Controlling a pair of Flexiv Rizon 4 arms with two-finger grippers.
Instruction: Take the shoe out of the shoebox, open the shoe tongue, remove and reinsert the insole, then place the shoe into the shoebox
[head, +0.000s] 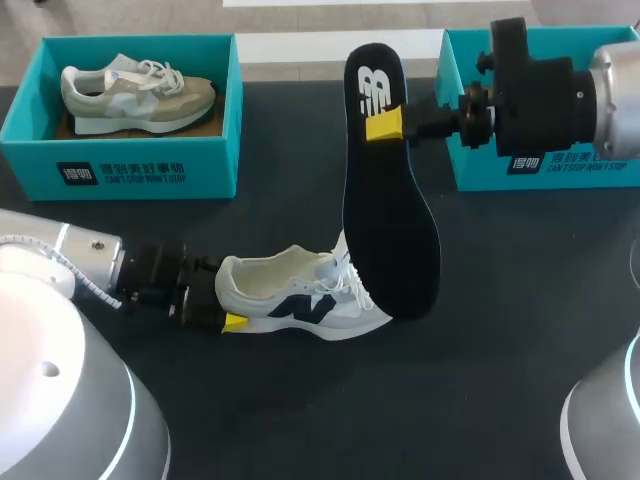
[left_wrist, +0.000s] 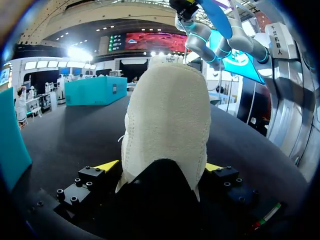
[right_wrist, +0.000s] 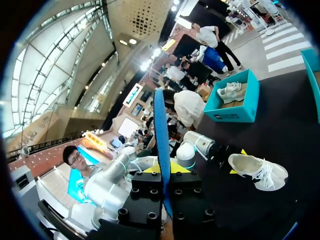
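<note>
Left gripper (left_wrist: 160, 170): open around the heel of the shoe (head: 300, 300), one yellow-tipped finger at each side of the heel, low over the bench (head: 300, 410).
Shoe: white with a dark mark on its side. It stands on its sole on the bench, toe pointing away from the left gripper and opening facing up. Its loose laces lie at the end far from that gripper.
Right gripper (right_wrist: 164, 167): clamped on the insole (head: 390, 230) near its heel end, one finger on each face, well above the bench.
Insole: black with a white logo on the face seen from the head view. It looks blue where the right wrist view sees it edge-on between the fingers. It hangs down from the right gripper, and its broad toe end is down by the shoe's laces. Whether it touches the shoe cannot be told.
Right shoebox (head: 480, 165): teal, just behind the right gripper and partly hidden by its arm, so its inside is out of sight.
Left shoebox (head: 130, 170): teal and open, well beyond the left gripper, apart from the shoe on the bench.
Second shoe (head: 135, 95): beige and white, lying inside the left shoebox on its sole.
Bench: dark, carrying the shoe and both boxes.
</note>
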